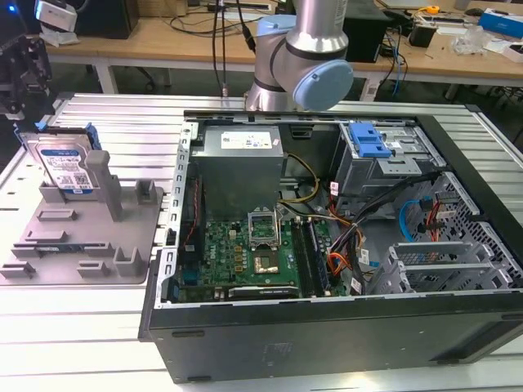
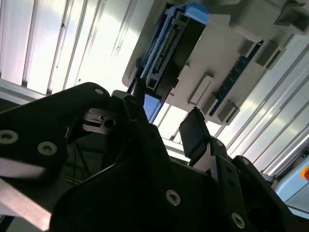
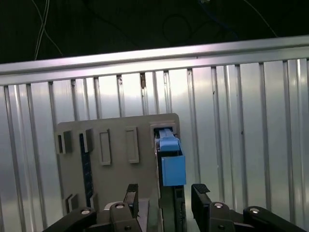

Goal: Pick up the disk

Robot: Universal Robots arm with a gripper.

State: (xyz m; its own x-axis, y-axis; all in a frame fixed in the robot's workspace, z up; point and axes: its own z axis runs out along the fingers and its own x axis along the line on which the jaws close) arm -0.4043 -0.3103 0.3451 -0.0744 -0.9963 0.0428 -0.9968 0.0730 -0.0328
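The disk (image 1: pixel 65 167) is a silver drive with a blue-and-white label and blue side rails. It stands on edge in a slot of the gray fixture (image 1: pixel 82 237) at the exterior view's left. My black gripper (image 1: pixel 20 69) hangs above and behind it, apart from it. In both wrist views the disk (image 3: pixel 172 162) (image 2: pixel 169 48) shows edge-on, beyond the fingertips. The gripper (image 3: pixel 165 195) (image 2: pixel 166 121) is open and holds nothing, its jaws spread about as wide as the disk's edge.
An open computer case (image 1: pixel 327 245) with a motherboard and cables fills the middle and the exterior view's right, with a blue drive-bay bracket (image 1: pixel 368 140) inside. The ribbed metal table (image 1: pixel 98 327) carries everything. The arm's base (image 1: pixel 294 49) stands behind the case, and workbenches lie beyond.
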